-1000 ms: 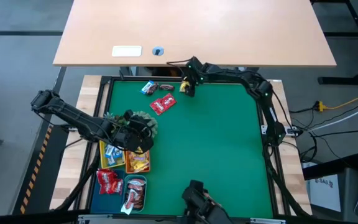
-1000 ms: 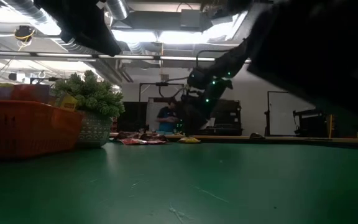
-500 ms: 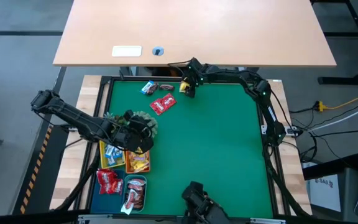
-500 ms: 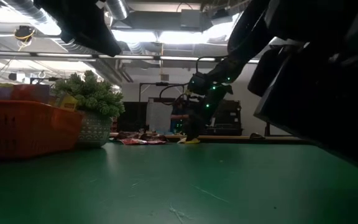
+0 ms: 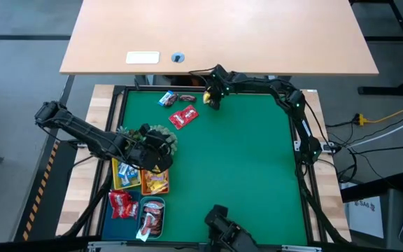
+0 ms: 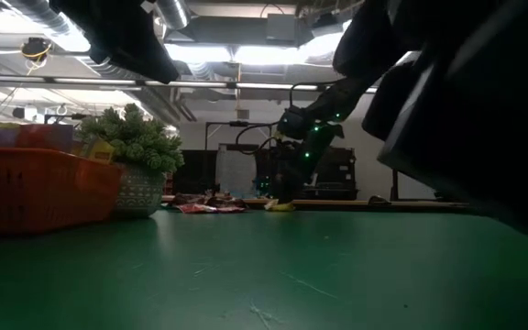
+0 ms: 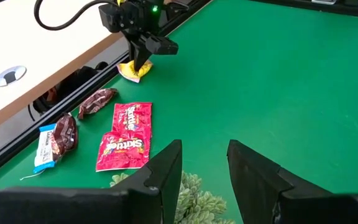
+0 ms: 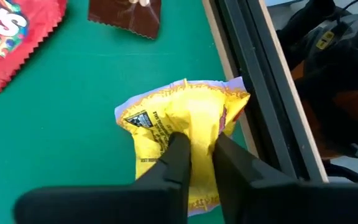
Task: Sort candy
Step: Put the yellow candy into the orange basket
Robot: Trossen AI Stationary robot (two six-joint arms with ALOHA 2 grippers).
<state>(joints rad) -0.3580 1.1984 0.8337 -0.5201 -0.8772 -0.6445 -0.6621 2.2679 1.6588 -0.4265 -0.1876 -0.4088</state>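
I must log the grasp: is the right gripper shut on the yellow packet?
Shut: the right gripper pinches the crumpled yellow candy packet, wrapper bunched between its fingers.

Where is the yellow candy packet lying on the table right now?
In the high view, the yellow candy packet lies at the green mat's far edge, against the black frame, pinched by the right gripper, right of the brown bar.

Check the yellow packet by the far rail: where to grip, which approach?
Grip the yellow packet at its crumpled middle, from above. It lies flat on the mat against the black rail, so a side approach looks blocked. The raised fold gives the fingers something to pinch. The right gripper is already closed there.
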